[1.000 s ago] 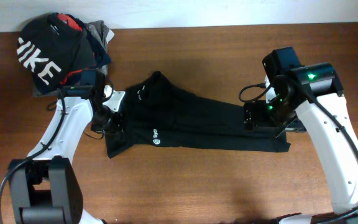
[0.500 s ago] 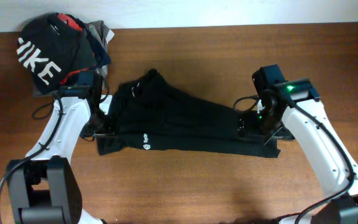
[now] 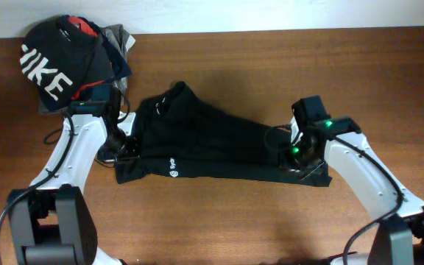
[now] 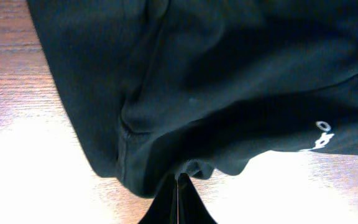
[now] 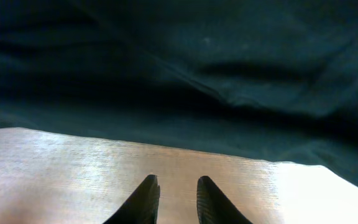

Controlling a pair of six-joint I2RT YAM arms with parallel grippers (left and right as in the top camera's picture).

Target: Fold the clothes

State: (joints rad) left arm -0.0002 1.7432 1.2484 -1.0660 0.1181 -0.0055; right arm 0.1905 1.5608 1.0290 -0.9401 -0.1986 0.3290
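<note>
1. Overhead view: long black stretchy garment point(image 3: 212, 143) lies lengthwise on the brown wooden worktop point(image 3: 219, 213), wide end left and narrow end right. One arm is at each end, probably ready for an end-to-end fold.
2. Left tool point(image 4: 177, 182): closed tight, tips at the wide-end hem. Cannot tell if cloth is pinched.
3. Right tool point(image 5: 176, 182): narrowly parted and empty, over bare wood just short of the narrow end.
</note>
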